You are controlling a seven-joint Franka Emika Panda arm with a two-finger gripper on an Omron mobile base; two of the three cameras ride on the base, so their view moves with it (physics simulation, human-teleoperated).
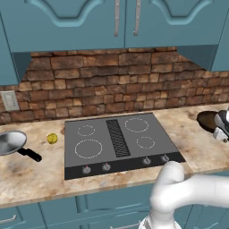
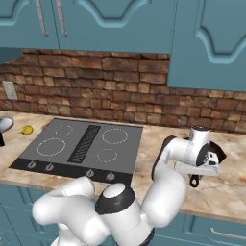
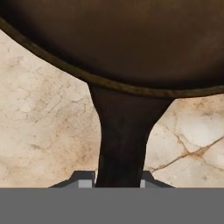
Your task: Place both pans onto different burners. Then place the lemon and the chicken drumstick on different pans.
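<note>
The dark brown pan (image 3: 118, 39) rests on the marbled counter right of the cooktop (image 1: 134, 154). Its black handle (image 3: 122, 131) runs straight between the tips of my gripper (image 3: 117, 181), which is shut on it. The same pan (image 1: 206, 120) sits at the far right with my gripper (image 1: 220, 127) over its handle, and my hand half hides the pan (image 2: 218, 153) from the other side. The silver pan (image 1: 11, 142) and the lemon (image 1: 52, 138) lie on the counter left of the cooktop. All burners (image 1: 88, 148) are bare. The chicken drumstick is out of view.
A brick wall runs behind the counter, with blue cabinets overhead. A black vent strip (image 1: 118, 137) splits the cooktop, and several knobs line its front edge. A wall socket (image 1: 10, 100) sits at the far left.
</note>
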